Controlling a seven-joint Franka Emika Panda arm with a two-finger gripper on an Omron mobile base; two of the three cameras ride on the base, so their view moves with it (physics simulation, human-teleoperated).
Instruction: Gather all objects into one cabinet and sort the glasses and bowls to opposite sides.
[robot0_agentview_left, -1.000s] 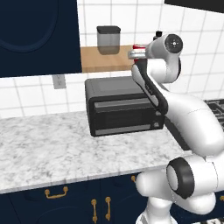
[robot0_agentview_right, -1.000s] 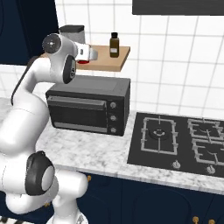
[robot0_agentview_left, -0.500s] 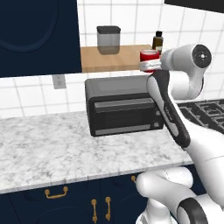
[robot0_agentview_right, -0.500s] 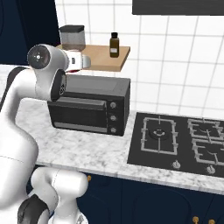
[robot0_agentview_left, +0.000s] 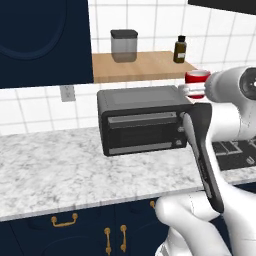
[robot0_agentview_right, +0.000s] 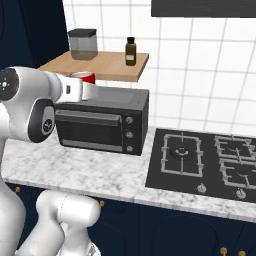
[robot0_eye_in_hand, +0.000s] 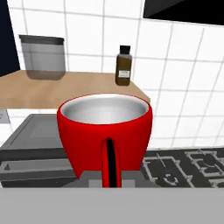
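Note:
My gripper (robot0_eye_in_hand: 109, 177) is shut on the red cup (robot0_eye_in_hand: 105, 127), and the cup's handle runs down its front wall. The cup is upright with an empty pale inside. It hangs above the right end of the black toaster oven (robot0_agentview_left: 142, 122), in front of the wooden shelf's right corner. From the left base the red cup (robot0_agentview_left: 197, 82) shows beside the white hand, with the gripper (robot0_agentview_left: 189, 90) at its lower left. From the right base the red cup (robot0_agentview_right: 84, 77) peeks over the forearm. The navy wall cabinet (robot0_agentview_left: 45, 40) is at upper left, its door closed. The other dishes are out of view.
The light wooden shelf (robot0_agentview_left: 140, 67) carries a grey black-lidded canister (robot0_agentview_left: 123, 46) and a brown bottle (robot0_agentview_left: 180, 49). The marble counter (robot0_agentview_left: 55, 175) runs below the oven. A black hob (robot0_agentview_right: 210, 162) lies to the right. A dark hood (robot0_agentview_right: 200, 7) hangs above it.
The arm has swung right and slightly down with the red cup, from in front of the shelf to above the oven's right end. The grip has not changed.

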